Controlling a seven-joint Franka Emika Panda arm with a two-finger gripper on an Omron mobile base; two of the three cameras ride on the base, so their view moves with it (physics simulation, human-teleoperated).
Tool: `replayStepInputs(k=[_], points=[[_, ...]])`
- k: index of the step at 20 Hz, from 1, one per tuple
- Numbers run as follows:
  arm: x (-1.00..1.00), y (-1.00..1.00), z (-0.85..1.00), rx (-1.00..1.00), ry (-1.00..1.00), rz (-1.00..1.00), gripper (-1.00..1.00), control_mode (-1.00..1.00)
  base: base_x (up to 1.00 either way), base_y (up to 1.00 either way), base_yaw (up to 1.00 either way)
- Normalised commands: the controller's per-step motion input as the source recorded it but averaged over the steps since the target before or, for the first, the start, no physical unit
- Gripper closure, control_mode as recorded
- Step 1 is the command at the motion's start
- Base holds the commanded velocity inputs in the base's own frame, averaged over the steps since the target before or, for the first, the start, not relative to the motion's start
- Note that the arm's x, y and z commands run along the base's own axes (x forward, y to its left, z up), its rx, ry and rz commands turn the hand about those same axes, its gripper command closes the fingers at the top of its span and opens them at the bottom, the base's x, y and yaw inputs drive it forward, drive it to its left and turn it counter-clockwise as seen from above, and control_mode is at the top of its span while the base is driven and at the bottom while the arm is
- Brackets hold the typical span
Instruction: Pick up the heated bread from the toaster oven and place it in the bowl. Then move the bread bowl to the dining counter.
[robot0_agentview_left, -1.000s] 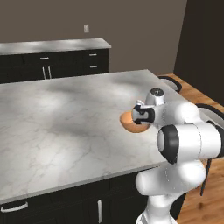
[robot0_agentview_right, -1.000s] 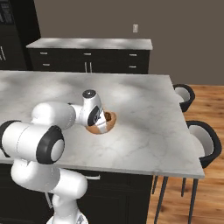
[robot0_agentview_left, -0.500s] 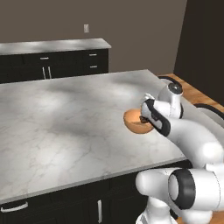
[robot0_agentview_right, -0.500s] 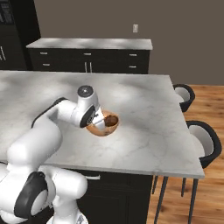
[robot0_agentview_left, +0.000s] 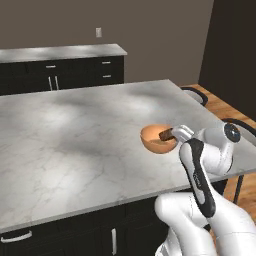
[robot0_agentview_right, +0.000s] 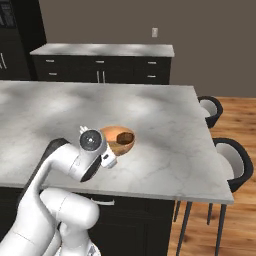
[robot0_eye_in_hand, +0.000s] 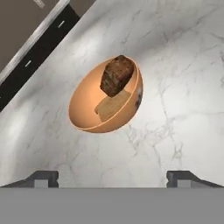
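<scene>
Bowl (robot0_agentview_left: 158, 139) sits on the marble worktop (robot0_agentview_left: 75, 135) in the left base view, toward its right side, with the bread (robot0_agentview_left: 165, 134) dark against its near-right wall; the hand (robot0_agentview_left: 179, 134) is just beside the rim. From the right base view, the bowl (robot0_agentview_right: 118, 139) rests around the middle of the worktop's depth (two stools (robot0_agentview_right: 235, 162) stand off to the right), the arm's wrist just beside it. Hand view: bread (robot0_eye_in_hand: 116, 75) leans inside the bowl (robot0_eye_in_hand: 106, 96), and the fingertips (robot0_eye_in_hand: 43, 177) are spread wide, holding nothing.

Both base views looked forward and down from behind the arm, sharing the dining counter (robot0_agentview_left: 75, 145) (robot0_agentview_right: 165, 130); the hand view hung close above the bowl (robot0_eye_in_hand: 105, 100).
</scene>
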Motion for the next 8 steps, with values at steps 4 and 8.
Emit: replayStepInputs(k=[4,8], points=[[-1.00,0.33,-0.05,-0.17,-0.43,0.20,-1.00,-1.00,0.00,0.00,0.00],[0.00,0.00,0.00,0.00,0.02,0.00,-1.00,-1.00,0.00,0.00,0.00]])
